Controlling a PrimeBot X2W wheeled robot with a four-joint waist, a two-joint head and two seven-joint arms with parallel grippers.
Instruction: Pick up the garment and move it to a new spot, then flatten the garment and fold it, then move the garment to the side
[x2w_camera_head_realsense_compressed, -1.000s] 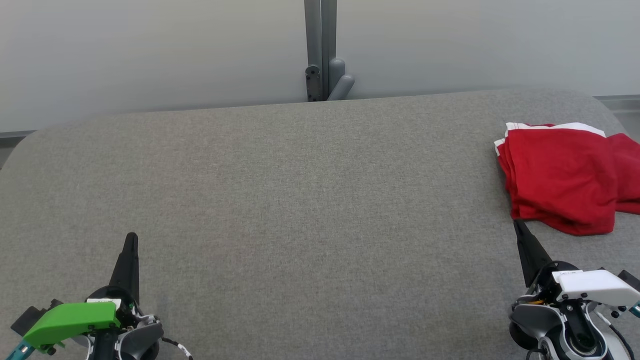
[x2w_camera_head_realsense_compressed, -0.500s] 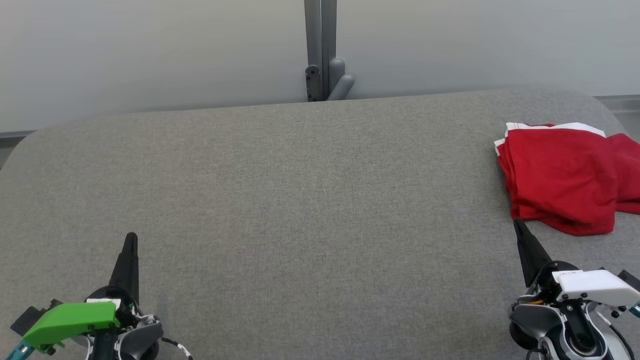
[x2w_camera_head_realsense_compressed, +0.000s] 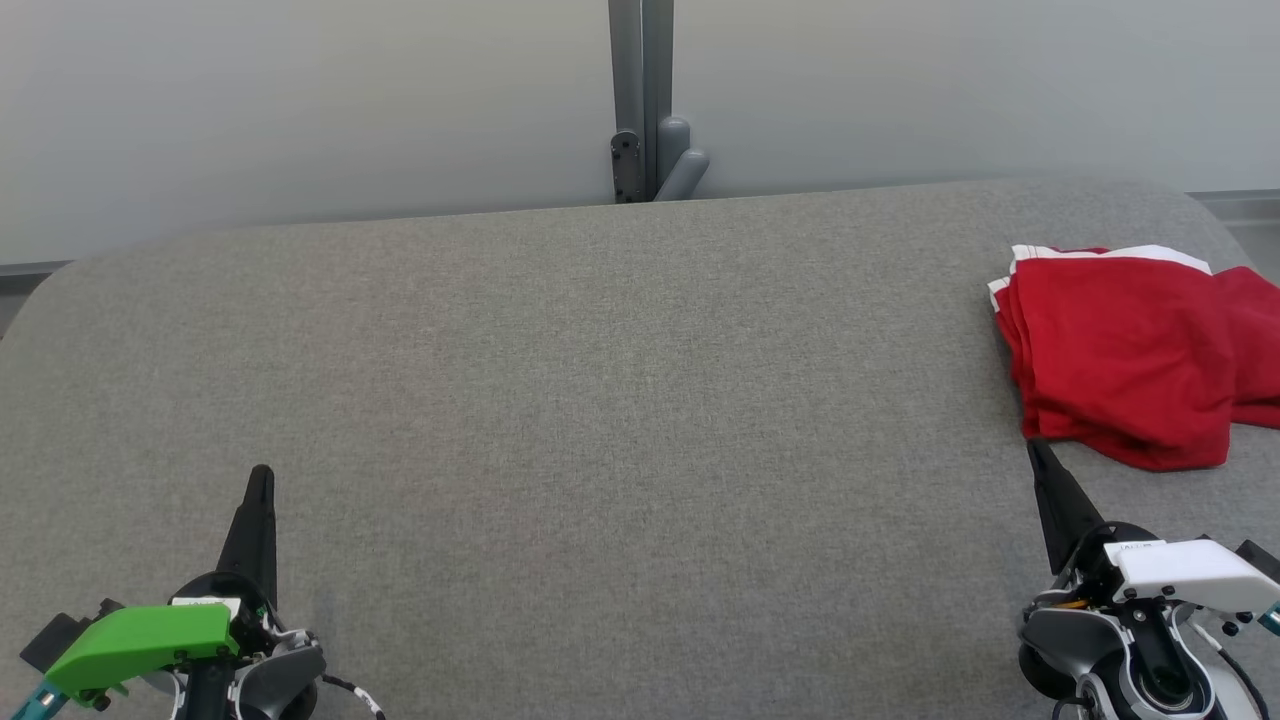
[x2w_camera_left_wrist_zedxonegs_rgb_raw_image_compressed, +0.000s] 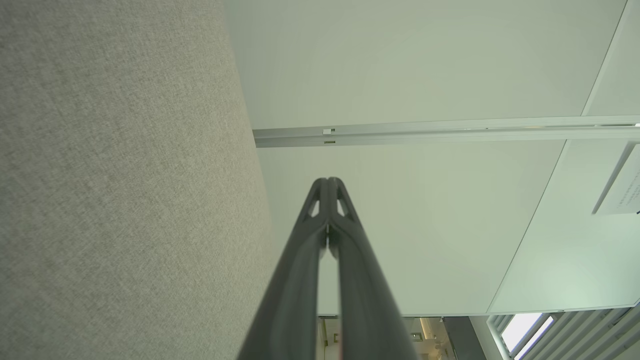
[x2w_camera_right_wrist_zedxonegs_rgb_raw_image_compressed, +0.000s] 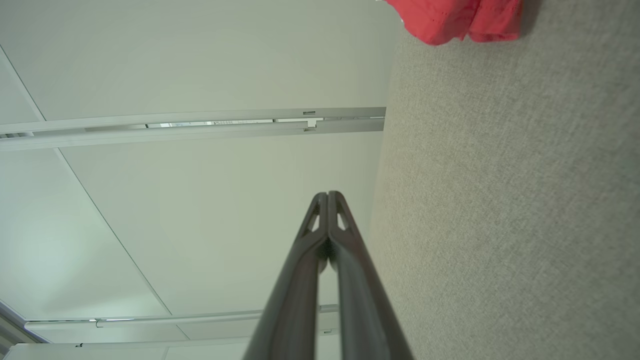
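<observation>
Now, the folded red cloth garment with white trim (x2w_camera_head_realsense_compressed: 1125, 355) lies at the right edge of the head view, at mid height, on the grey fabric-covered worktop (x2w_camera_head_realsense_compressed: 600, 400). Its right part runs out of frame. It is stacked in several layers, with white edging along the top and a rounded fold at the lower right. In the right wrist view 1 corner of it shows at the top edge, right of centre, apart from the fingers.

The left hand (x2w_camera_head_realsense_compressed: 262, 472), under a green cover, is at the lower left of the head view. Its 2 long dark fingers are pressed together at the tip and hold nothing, over bare worktop. In the left wrist view the tips meet at frame centre.

The right hand (x2w_camera_head_realsense_compressed: 1034, 446), under a white cover, is at the lower right of the head view, fully closed and empty. Its tip is just below the garment's lower left corner.

A grey metal post (x2w_camera_head_realsense_compressed: 640, 100) stands at the top centre, behind the worktop, against a pale wall (x2w_camera_head_realsense_compressed: 300, 100).
</observation>
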